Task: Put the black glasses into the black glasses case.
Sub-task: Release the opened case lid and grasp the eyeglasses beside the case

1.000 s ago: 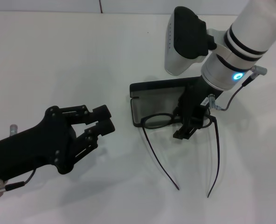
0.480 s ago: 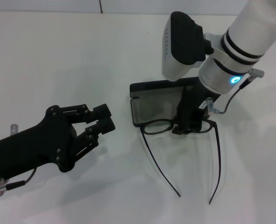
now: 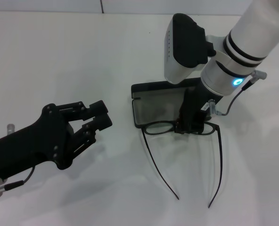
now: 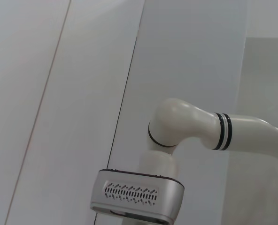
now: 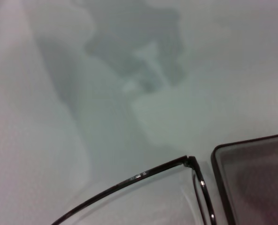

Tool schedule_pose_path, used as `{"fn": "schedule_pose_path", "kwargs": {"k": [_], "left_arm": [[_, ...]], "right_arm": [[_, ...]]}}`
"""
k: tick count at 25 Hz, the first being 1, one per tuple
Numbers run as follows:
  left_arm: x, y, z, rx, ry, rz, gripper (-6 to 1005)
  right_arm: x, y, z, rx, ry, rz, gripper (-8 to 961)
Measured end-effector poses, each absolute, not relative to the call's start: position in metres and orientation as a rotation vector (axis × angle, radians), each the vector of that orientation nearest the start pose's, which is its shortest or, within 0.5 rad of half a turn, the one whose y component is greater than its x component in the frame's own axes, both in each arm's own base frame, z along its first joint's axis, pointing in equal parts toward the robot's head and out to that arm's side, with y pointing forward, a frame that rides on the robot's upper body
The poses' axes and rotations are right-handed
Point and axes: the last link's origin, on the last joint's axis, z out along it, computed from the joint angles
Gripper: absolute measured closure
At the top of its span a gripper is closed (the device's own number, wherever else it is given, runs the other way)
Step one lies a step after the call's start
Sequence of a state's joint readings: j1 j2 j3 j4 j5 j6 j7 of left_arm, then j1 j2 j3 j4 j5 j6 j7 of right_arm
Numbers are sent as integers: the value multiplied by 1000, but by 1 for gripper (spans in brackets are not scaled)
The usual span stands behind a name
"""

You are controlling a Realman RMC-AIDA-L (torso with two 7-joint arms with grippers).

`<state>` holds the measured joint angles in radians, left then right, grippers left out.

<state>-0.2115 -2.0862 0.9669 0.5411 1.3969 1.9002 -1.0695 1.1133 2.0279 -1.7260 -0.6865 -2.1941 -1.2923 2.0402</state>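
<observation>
The black glasses case (image 3: 154, 106) lies open on the white table, grey lining up. The black glasses (image 3: 160, 128) hang at the case's near edge, lenses toward the case. Their long temple arms point toward me and cast faint shadows on the table. My right gripper (image 3: 188, 125) comes down from above and is shut on the glasses at the bridge, hiding part of the right lens. The right wrist view shows one temple arm (image 5: 129, 181) and a corner of the case (image 5: 251, 174). My left gripper (image 3: 101, 115) hovers partly open and empty, well left of the case.
The white table (image 3: 73, 52) spreads all around the case. The right arm's white wrist housing (image 3: 237, 54) hangs over the case's far side. The left wrist view shows only that arm (image 4: 186, 131) and a pale wall.
My right gripper closed on the glasses at the case's near edge. My left gripper shifted a little to the left and away.
</observation>
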Motion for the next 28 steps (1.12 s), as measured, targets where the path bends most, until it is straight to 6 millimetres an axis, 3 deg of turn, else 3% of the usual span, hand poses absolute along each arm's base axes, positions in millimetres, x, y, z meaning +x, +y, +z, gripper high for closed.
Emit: {"fn": "schedule_pose_path", "kwargs": {"k": [7, 14, 21, 28], "left_arm": [[-267, 224, 7, -2489, -410, -1414, 769], [-266, 224, 10, -2465, -409, -1441, 791], [-250, 227, 9, -2499, -344, -1563, 814], [-230, 241, 5, -2556, -296, -1639, 856]], "right_arm": [[106, 379, -92, -3089, 1, -660, 843], [103, 358, -75, -3112, -1, -480, 847], [114, 355, -30, -3048, 126, -99, 850], [123, 347, 5, -2983, 145, 445, 863]]}}
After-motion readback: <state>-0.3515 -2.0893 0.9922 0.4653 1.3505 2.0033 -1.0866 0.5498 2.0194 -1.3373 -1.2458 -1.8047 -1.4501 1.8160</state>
